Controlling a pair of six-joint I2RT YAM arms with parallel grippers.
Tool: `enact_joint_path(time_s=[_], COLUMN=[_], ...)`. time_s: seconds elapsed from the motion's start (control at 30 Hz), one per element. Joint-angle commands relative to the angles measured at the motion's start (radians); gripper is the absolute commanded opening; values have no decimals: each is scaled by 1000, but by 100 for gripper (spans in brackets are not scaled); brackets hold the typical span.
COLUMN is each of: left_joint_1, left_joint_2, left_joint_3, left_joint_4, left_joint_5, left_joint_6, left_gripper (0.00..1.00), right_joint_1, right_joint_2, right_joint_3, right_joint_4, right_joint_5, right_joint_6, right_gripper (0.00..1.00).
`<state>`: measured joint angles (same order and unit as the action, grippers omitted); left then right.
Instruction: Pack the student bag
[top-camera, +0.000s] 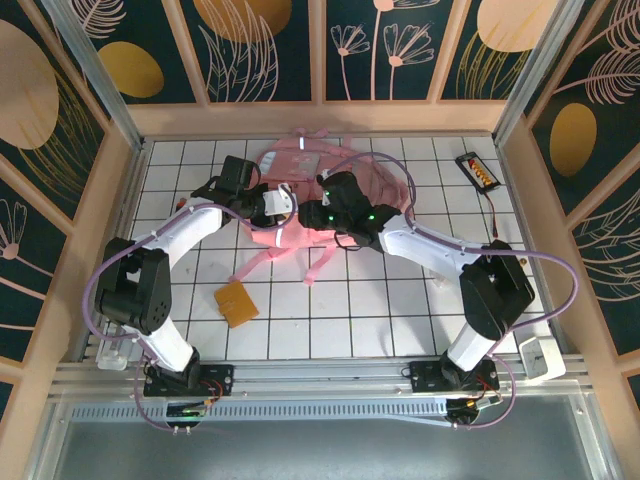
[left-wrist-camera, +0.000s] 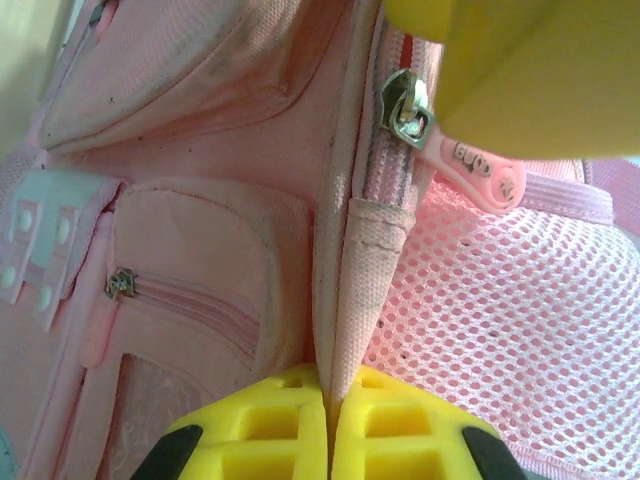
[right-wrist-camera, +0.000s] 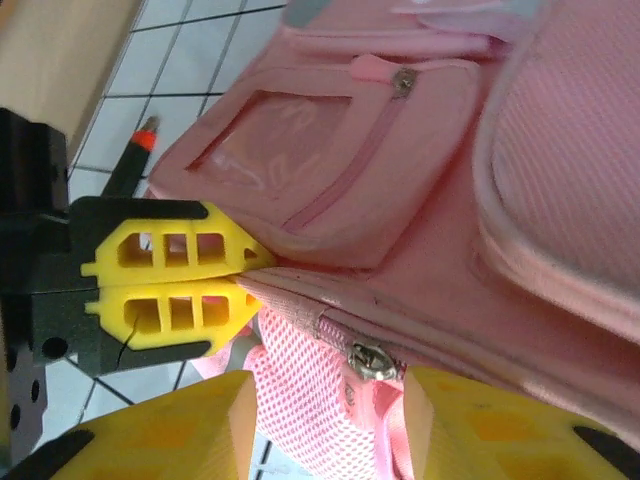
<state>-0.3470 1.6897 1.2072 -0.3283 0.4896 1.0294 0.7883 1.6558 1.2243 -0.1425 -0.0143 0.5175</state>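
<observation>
closely, left gripper (left-wrist-camera: 328, 420) clamps the student bag (left-wrist-camera: 200, 230) seam; right gripper (right-wrist-camera: 330, 425) gapes around its zipper pull (right-wrist-camera: 375, 365).

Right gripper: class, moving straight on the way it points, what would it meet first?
Probably the zip slider of the student bag, sitting just ahead between the fingers of the open right gripper; depth is hard to judge.

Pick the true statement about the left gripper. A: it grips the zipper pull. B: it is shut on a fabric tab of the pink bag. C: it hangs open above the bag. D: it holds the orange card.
B: the left gripper has its yellow fingers pinched on the seam tab of the student bag, apart from the zipper pull.
</observation>
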Motion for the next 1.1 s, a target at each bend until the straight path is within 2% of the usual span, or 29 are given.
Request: enact_joint_path(time_s=[0.0,0.23,0.43,0.53,0.67,0.87,1.07], left_joint_1=[-13,-13,-11,-11,-5,1,13], left_joint_2=[-5,14,13,8,11,-1,-24], left_joint_3=[67,99,92,82,81,60,12], left_joint_4=[-65,-81,-71,-68,-71,-49,-5], left_joint_5=[137,190,217,251,327,336,264], left_joint_6=[-71,-83,-71,-59,-53,-47,-53], left_gripper=[0,0,0,0,0,0,0], right_joint_1=[46,37,38,54,80,83,83], right_joint_2=[32,113,163,193,225,205,170], right_joint_3=[84,233,265,297,322,303,294], right_joint_4=[-181,-362,-387,-405,-437,-435,-442], right_joint_5=[100,108,126,191,358,415,387], right_joint_6=[198,253,287,284,271,265,260], right_gripper=[41,41,28,28,28,4,0])
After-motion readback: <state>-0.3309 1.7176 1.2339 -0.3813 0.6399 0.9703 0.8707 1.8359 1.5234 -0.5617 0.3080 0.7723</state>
